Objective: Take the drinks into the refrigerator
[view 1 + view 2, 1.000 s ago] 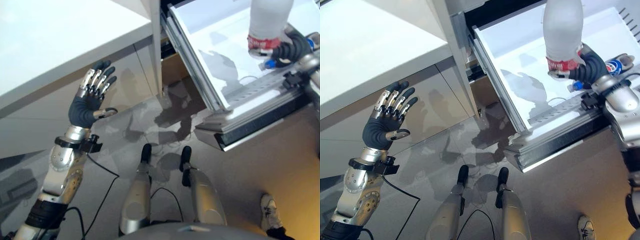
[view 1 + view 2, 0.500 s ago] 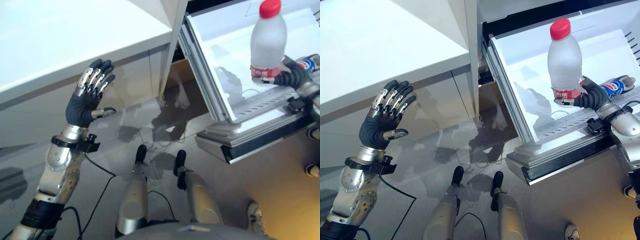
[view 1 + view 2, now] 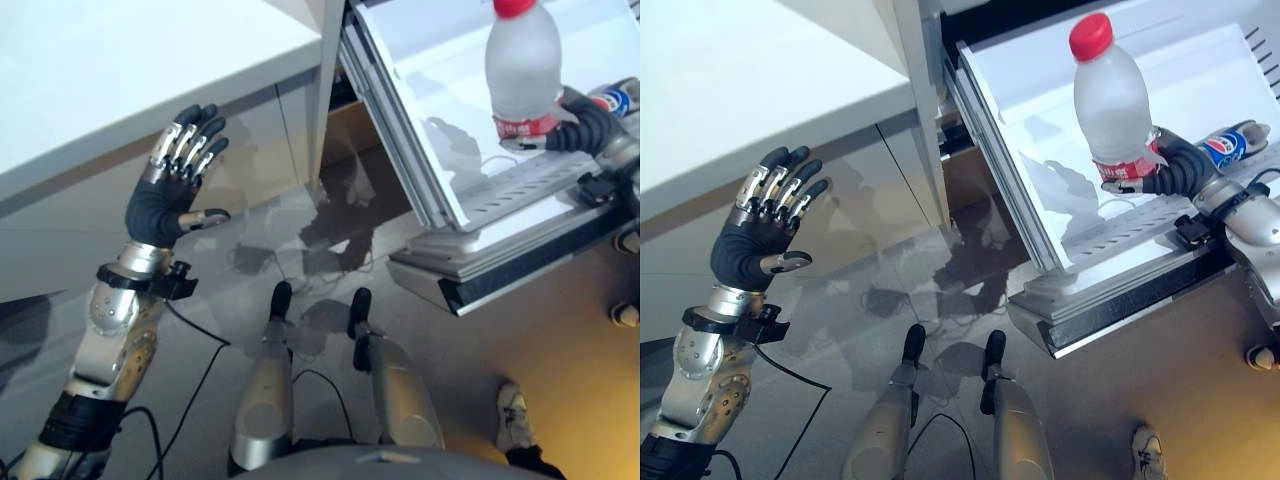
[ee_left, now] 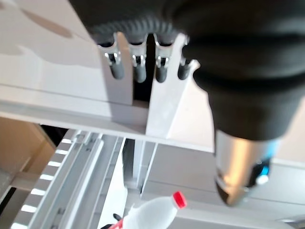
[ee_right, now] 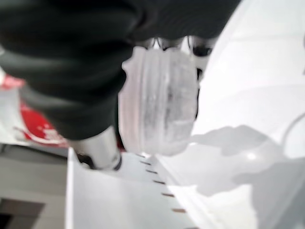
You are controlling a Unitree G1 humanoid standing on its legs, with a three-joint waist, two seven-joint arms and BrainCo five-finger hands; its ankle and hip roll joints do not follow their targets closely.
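Bottle (image 3: 1112,105), clear plastic with a red cap and a red label band near its base, stood upright over the white drawer (image 3: 1040,95) pulled out of the fridge. The right hand (image 3: 1175,168) had its fingers and thumb curled round the bottle's lower part, at the label, coming in from the drawer's front edge. In the right wrist view the ribbed base of the bottle (image 5: 159,100) sat pressed between the thumb and the fingers, with the drawer's white floor just past it. Whether the base rested on the drawer floor or hung a little above it, I could not tell.

Just behind that hand, a second bottle (image 3: 1230,145) with a blue label lay on its side in the drawer. The drawer's slotted front rail (image 3: 520,190) ran below the wrist.

Well apart, off to the robot's left, the left hand (image 3: 170,185) was raised with its fingers straight and spread, holding nothing, in front of a white counter (image 3: 120,70) and the pale cabinet front below it. A person's shoe (image 3: 515,415) showed on the floor.
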